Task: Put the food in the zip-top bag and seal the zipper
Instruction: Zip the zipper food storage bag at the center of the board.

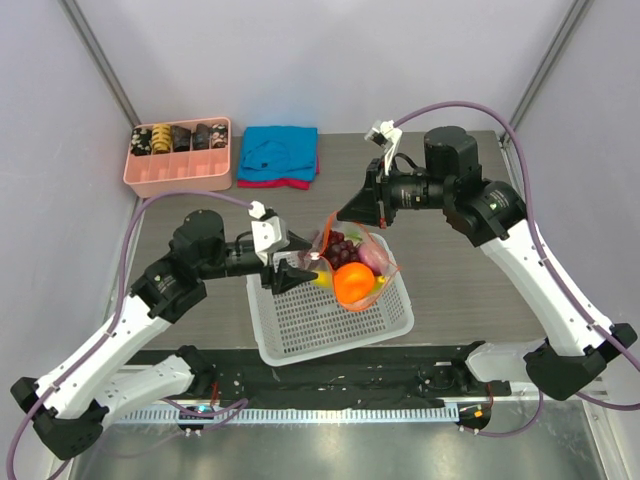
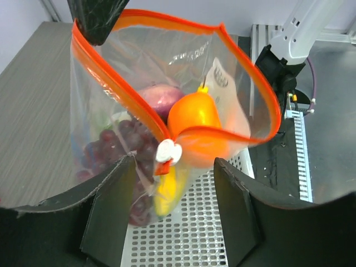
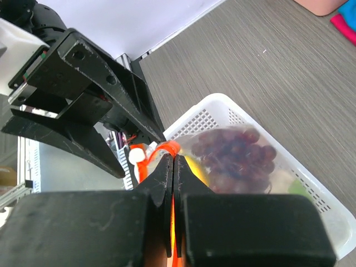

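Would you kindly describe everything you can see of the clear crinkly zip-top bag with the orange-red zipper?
The clear crinkly plastic zip-top bag hangs from the right gripper above the white mesh basket, mouth gaping open. An orange-red zipper strip rims the mouth, with a white slider at one end. A white label shows on one wall. Inside are dark purple grapes, a purple onion, an orange fruit and a yellow banana. The right gripper pinches the strip partway along one side of the mouth; the left gripper holds open fingers either side of the slider.
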You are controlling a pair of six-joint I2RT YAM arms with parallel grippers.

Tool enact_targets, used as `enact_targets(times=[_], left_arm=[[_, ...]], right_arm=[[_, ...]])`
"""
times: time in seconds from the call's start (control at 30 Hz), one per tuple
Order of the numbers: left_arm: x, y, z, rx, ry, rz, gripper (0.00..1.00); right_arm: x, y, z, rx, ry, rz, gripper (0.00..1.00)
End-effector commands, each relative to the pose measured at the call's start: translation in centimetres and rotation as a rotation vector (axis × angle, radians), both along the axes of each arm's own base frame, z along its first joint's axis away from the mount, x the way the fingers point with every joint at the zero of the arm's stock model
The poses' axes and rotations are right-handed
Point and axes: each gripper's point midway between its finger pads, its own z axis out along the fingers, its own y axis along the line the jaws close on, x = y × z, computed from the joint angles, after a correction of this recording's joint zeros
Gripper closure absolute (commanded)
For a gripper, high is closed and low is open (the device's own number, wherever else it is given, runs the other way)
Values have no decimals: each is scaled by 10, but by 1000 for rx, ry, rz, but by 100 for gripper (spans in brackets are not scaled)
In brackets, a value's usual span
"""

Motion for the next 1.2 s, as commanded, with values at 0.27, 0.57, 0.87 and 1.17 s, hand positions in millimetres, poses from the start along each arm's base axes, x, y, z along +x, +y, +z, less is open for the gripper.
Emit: enact_targets(times=[0.27, 0.57, 0.87, 1.17], left_arm=[[-1, -4, -17, 15, -58, -27, 37], [3, -6, 3, -44, -43, 5, 60], [3, -6, 5, -37, -19, 11, 100], [-5, 11, 20, -59, 89, 66, 100]], right_arm=[[-4, 3, 48, 120, -123, 11, 99], [-7, 7, 44, 127, -92, 38, 99], [-5, 9, 40, 120, -97, 32, 99], [16, -5, -24, -57, -102, -64, 69]])
